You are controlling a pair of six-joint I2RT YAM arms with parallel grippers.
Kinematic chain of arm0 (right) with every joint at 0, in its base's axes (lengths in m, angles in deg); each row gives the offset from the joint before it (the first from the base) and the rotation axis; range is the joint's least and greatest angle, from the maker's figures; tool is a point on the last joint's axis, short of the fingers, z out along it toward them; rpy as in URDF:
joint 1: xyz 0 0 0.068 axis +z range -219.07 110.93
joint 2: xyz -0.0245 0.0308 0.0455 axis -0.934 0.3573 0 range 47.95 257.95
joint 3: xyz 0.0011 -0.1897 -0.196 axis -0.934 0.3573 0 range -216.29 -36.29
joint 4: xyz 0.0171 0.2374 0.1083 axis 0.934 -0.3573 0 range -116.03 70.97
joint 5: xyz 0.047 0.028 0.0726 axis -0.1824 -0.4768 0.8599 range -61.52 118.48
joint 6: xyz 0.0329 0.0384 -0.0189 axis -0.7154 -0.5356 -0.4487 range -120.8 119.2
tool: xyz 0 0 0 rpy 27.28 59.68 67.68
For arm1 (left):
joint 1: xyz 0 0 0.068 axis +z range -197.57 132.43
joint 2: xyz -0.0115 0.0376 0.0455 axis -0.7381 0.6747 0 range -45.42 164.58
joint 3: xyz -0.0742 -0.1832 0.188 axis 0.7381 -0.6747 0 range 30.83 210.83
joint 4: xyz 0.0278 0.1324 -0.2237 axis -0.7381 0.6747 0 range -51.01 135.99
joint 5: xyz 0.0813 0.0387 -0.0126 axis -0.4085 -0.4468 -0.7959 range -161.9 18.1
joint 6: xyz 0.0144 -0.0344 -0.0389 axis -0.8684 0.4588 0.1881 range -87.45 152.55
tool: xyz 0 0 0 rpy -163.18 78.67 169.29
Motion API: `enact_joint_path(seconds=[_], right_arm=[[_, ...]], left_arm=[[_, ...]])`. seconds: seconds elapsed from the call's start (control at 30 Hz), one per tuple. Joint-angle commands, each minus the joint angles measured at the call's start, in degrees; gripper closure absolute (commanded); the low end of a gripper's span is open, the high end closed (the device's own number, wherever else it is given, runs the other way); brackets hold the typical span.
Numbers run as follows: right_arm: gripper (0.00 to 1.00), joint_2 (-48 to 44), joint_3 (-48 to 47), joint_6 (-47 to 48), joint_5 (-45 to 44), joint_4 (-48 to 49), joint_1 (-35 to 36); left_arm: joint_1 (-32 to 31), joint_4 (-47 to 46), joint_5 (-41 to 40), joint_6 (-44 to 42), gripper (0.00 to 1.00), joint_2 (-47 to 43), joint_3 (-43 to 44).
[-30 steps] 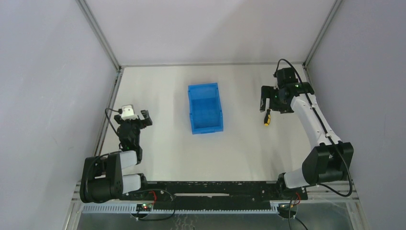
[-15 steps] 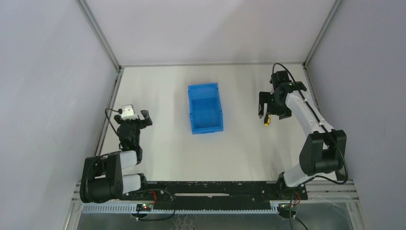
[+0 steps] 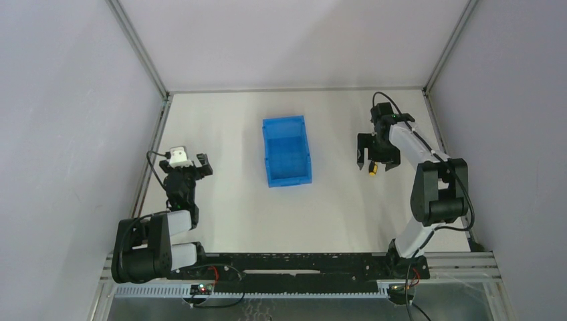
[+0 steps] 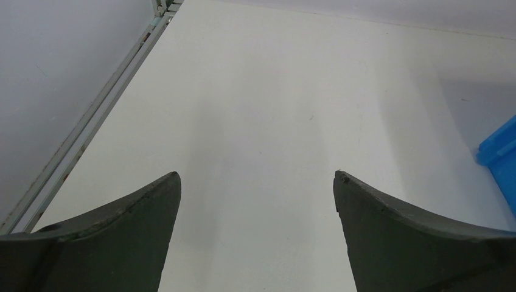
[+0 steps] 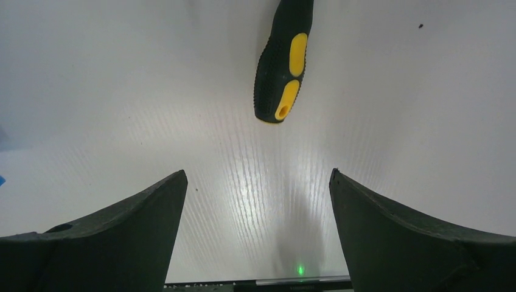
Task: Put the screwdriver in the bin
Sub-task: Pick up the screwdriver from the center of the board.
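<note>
Between the right fingers: we see only bare table [image 5: 122, 91]. The right gripper [image 5: 257, 173] stands wide and holds nothing, and its dark fingers [image 5: 115, 243] are clear of the tool.
Just ahead of those fingers: the screwdriver [image 5: 278, 67] lies flat on the table with the butt of its handle toward the gripper, not yet between the tips.
Left side: the left gripper [image 4: 257, 176] is also spread wide over bare table, well apart from the job.
Bin: the blue bin [image 3: 287, 177] sits near the middle of the table, to the left of the screwdriver and well apart from it. We see nothing inside it.
Risk, short reach: closing from here would likely pinch air, since the handle lies beyond the tips.
Risk, rolling: we judge the rounded handle could roll or skid if one finger meets it first.
Risk, end grip: a hold on the butt alone might let the tool swing and slip before it clears the bin wall.
Hidden: the shaft and tip run off the top of the right wrist view. From above, the gripper covers most of the tool.
Hard to tell: how high the fingers sit above the table.
</note>
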Motion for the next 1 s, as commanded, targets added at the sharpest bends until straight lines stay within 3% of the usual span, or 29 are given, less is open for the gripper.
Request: enact_joint_path(seconds=[0.0, 0.37, 0.97], right_arm=[[0.05, 2.29, -0.01, -1.11, -0.20, 3.21, -0.85], [0.11, 6.14, -0.91, -0.12, -0.77, 4.46, -3.11], [0.30, 12.40, -5.13, 0.21, -0.92, 4.98, -3.54]], left_arm=[[-0.27, -3.16, -0.13, -1.14, 0.00, -0.46, 0.62], [-0.32, -3.16, -0.13, -1.14, 0.00, -0.44, 0.64], [-0.26, -3.16, -0.13, -1.15, 0.00, -0.44, 0.61]])
